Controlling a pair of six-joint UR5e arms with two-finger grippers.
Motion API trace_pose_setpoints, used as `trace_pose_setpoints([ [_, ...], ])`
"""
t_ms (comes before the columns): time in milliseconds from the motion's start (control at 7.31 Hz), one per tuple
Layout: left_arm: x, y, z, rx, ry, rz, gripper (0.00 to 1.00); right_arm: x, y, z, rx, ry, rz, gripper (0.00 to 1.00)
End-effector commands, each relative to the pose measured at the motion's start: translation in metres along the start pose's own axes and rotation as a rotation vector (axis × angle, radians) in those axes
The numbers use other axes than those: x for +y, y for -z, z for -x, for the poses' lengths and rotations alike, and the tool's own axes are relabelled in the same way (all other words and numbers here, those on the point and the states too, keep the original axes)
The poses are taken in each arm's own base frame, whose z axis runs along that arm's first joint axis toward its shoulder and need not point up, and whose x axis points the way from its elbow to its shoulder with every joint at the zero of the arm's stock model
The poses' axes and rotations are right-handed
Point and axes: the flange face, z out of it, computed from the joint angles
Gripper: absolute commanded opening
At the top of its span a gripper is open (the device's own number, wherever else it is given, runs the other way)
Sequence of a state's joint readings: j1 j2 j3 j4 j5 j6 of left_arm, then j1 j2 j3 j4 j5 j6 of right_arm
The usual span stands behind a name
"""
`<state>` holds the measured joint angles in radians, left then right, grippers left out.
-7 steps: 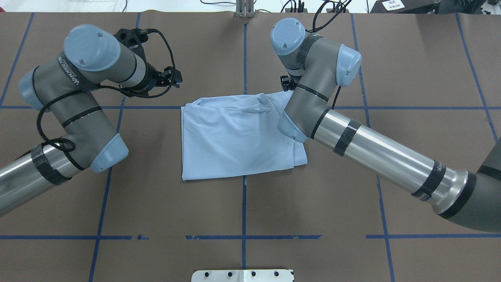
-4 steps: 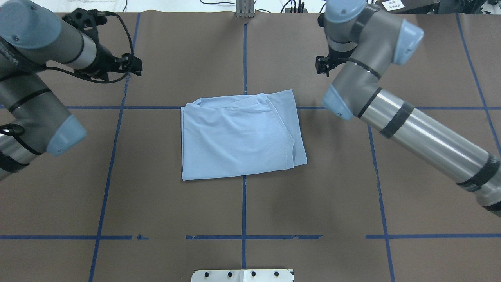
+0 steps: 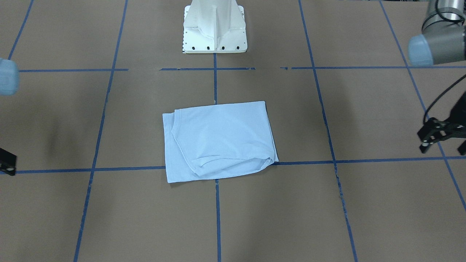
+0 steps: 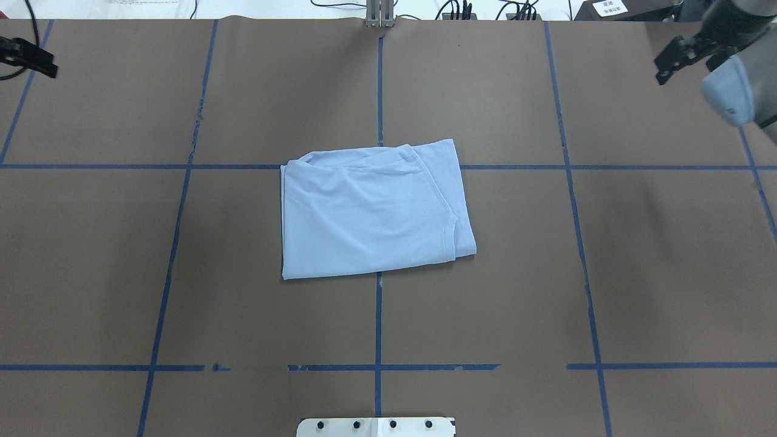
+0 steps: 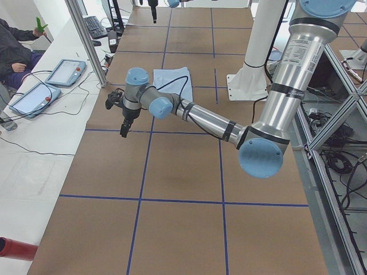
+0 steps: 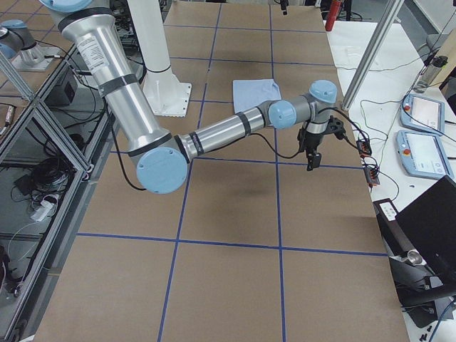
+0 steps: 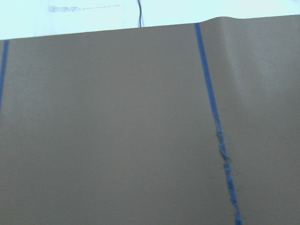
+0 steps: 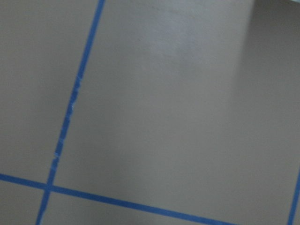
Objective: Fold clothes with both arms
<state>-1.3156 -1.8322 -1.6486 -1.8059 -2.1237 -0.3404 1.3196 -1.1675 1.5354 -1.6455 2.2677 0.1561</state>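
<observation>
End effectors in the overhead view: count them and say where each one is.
2. The left end effector is at the view's top-left edge, partly cut off; the right end effector is at the top right. Both are clear of the folded T-shirt.

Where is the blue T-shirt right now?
In the overhead view the T-shirt lies folded flat at the middle of the table, straddling the central blue tape line, its far edge just past the crossing line.
</observation>
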Motion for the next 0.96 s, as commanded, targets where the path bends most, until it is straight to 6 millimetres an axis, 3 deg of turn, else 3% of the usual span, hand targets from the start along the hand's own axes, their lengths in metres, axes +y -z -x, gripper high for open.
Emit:
trace_pose_setpoints([
  [0,0.062,0.019,0.129,0.039,-0.115,0.052,1.0,0.102,0.021,-0.11,-0.123,-0.002,-0.023,1.0],
  [137,0.096,0.019,0.159,0.048,-0.139,0.065,1.0,0.139,0.026,-0.124,-0.12,-0.034,-0.032,1.0],
  [411,0.147,-0.003,0.183,0.032,-0.054,0.13,1.0,0.178,0.009,-0.139,-0.112,-0.086,0.002,1.0],
  [821,0.163,-0.014,0.195,0.02,-0.019,0.159,1.0,0.217,-0.015,-0.156,-0.107,-0.156,0.035,1.0],
])
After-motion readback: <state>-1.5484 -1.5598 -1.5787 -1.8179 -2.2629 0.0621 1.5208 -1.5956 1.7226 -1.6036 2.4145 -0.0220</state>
